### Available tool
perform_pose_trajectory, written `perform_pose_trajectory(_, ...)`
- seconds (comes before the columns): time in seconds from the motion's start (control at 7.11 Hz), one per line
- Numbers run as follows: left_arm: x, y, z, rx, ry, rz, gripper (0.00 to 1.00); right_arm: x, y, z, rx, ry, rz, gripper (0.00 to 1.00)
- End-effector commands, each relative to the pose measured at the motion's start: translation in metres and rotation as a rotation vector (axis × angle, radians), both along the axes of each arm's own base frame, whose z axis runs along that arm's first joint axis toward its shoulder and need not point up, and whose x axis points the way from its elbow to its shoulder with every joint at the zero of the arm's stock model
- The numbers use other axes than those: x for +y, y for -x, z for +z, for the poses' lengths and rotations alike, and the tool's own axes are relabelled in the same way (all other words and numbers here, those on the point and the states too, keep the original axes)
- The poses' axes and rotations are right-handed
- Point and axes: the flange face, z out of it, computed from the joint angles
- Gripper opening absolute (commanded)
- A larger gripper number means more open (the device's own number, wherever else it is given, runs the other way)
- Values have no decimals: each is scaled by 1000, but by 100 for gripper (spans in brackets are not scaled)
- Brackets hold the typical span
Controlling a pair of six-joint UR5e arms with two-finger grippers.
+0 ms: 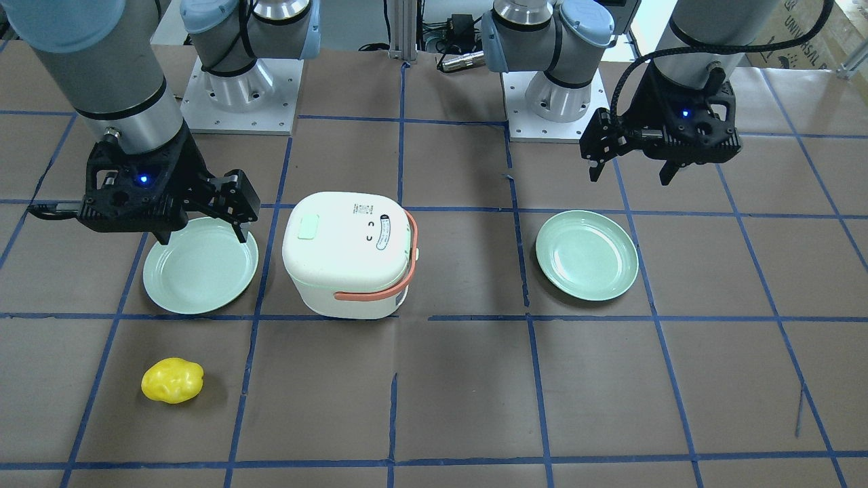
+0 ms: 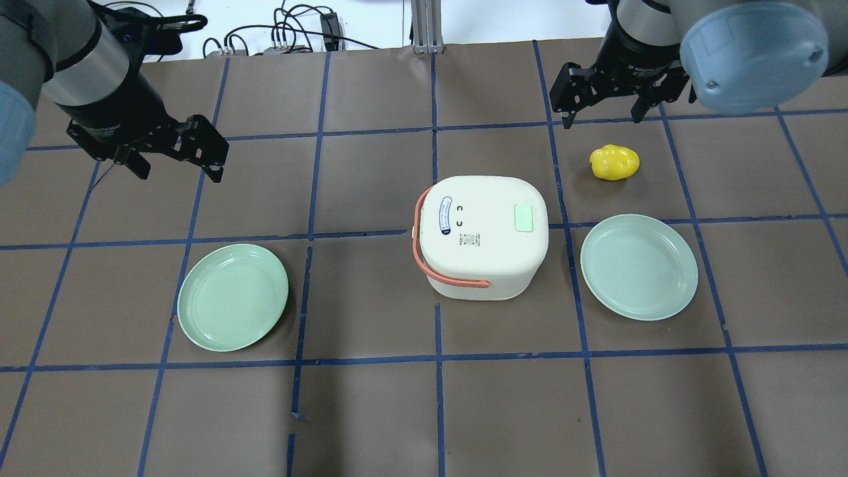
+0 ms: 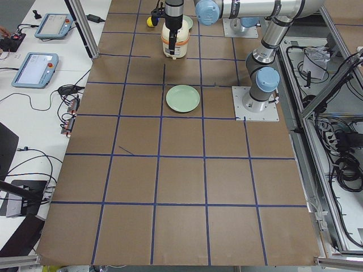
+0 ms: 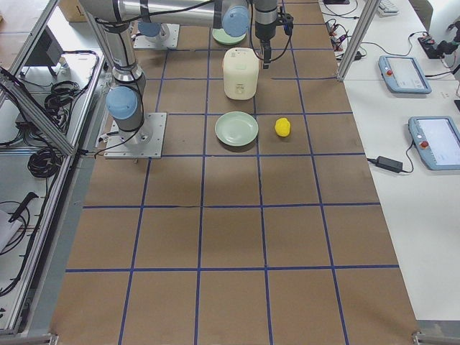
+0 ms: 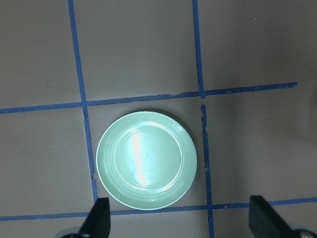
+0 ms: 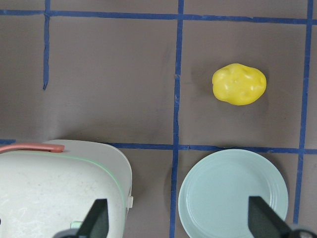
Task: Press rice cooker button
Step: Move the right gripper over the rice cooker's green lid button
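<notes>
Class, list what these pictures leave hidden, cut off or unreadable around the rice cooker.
- Rice cooker label print: too small to read, overhead view.
- Rice cooker lid: mostly cut off by the bottom edge, right wrist view.
- Plate: part of its rim covered by the right claw, front-facing view.
- Yellow object: too small to identify, exterior left view.

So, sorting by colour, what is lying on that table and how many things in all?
Green: 2, the left plate and the right plate
White: 1, the rice cooker, with an orange handle
Yellow: 1, the yellow lumpy object
Total: 4
</notes>
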Motion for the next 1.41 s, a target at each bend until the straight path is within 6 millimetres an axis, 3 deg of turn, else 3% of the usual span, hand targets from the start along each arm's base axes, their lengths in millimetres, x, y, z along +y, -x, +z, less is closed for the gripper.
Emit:
perform_pose_trajectory(0.0,0,0,0,0,0,0,100,0,0,1,0,2,0,100)
perform_pose_trajectory(0.98,0,0,0,0,0,0,100,8,-11,5,-22,15,-51,100)
perform_pose_trajectory(1.12,0,0,0,0,0,0,100,22,-41,9,-30,18,-132,100)
perform_pose_trajectory(1.27,0,0,0,0,0,0,100,35,-79,3,-26,9,-102,100)
